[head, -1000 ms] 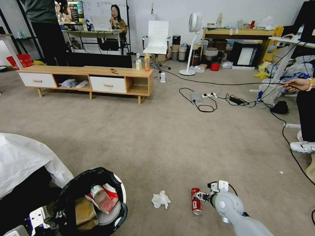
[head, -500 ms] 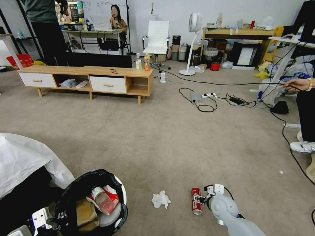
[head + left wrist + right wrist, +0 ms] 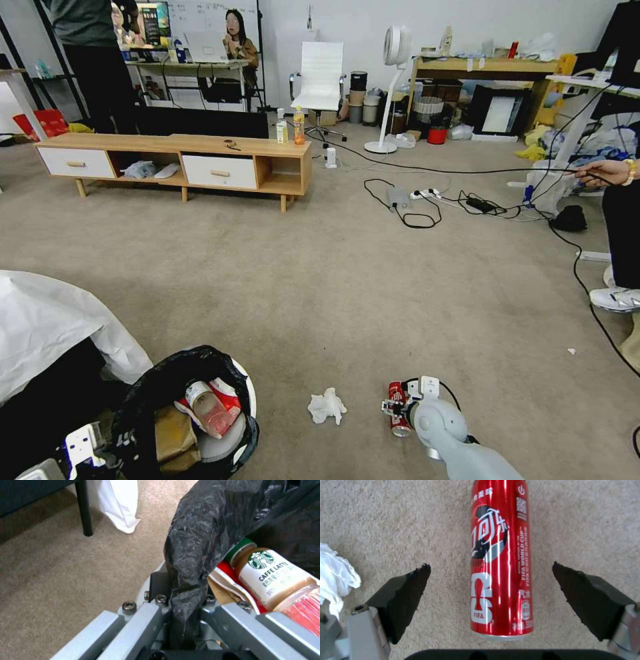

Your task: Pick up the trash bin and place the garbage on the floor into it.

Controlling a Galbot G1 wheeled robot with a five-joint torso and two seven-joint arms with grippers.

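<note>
A: Straddling the red soda can (image 3: 500, 562) on the carpet (image 3: 347, 280), the right gripper (image 3: 490, 590) stood wide open, untouching.
B: The left gripper (image 3: 185, 620) pinched the trash bin (image 3: 243, 387) rim; tissue (image 3: 326, 406) beside the can.

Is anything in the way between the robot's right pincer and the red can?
No. The right pincer is open with the red can lying on the carpet between its fingers, with nothing between.
</note>
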